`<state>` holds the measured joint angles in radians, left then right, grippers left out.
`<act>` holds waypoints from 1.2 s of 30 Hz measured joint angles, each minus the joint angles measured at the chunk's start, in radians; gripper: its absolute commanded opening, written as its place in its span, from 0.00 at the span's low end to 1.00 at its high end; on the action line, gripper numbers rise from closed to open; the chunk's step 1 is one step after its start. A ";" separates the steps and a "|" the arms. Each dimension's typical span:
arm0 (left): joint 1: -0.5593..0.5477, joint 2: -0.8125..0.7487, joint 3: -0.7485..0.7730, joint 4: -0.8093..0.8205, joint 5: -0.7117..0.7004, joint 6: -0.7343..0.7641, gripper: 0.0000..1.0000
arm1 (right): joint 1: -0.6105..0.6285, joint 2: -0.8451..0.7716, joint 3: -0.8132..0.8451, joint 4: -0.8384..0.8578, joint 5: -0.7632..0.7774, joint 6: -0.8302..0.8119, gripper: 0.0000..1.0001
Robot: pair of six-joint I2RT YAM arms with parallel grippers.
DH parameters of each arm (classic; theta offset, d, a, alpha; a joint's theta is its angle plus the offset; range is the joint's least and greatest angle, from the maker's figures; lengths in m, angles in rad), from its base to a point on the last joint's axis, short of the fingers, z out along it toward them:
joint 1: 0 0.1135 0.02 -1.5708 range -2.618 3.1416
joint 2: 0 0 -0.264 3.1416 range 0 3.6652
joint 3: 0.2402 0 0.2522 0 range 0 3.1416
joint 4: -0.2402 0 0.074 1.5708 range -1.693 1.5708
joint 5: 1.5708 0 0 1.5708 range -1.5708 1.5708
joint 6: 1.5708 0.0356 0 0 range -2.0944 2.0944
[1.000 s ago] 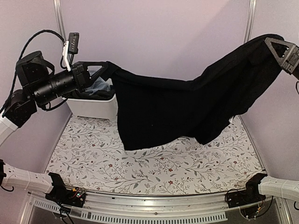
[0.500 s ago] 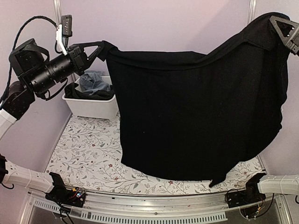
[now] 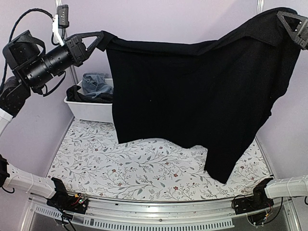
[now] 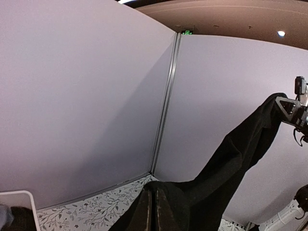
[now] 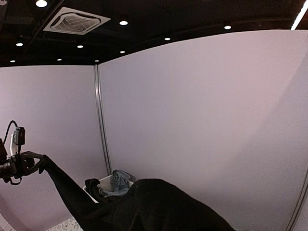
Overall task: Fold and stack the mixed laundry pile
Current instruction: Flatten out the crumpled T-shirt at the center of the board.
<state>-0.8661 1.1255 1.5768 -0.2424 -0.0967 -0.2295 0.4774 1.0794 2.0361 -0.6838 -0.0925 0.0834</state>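
A large black cloth from the mixed laundry pile hangs spread in the air between both grippers. My left gripper is shut on its upper left corner. In the left wrist view the left gripper has its fingers pressed together with black cloth draped around them. My right gripper holds the upper right corner high at the right wall. In the right wrist view the black cloth hides its fingers. The lower hem hangs above the table, lowest at the front right.
A white bin at the back left of the floral table holds light blue jeans and dark clothes. Lilac walls close in the back and sides. Arm bases sit at the near edge.
Both grippers have risen and pulled the black cloth from a sagging drape into a taut spread. Its hem swung low toward the front, then lifted back.
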 measured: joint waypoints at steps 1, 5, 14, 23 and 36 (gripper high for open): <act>-0.005 -0.006 0.009 -0.003 0.018 -0.003 0.00 | 0.000 0.000 0.025 -0.002 -0.008 -0.006 0.00; -0.036 -0.026 0.017 -0.012 0.068 -0.010 0.00 | 0.000 -0.037 0.059 -0.020 -0.058 -0.016 0.00; -0.179 -0.013 0.104 -0.056 0.035 0.008 0.00 | 0.000 -0.066 0.087 -0.076 -0.157 -0.008 0.00; -0.162 0.071 0.162 -0.051 -0.243 0.060 0.00 | 0.000 -0.065 0.034 -0.034 0.044 -0.029 0.00; 0.304 0.417 0.028 0.078 -0.123 -0.053 0.00 | -0.359 0.183 -0.552 0.317 0.003 -0.009 0.01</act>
<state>-0.5621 1.5425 1.6047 -0.1646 -0.2199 -0.2829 0.1181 1.2625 1.4841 -0.3668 -0.0898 0.0742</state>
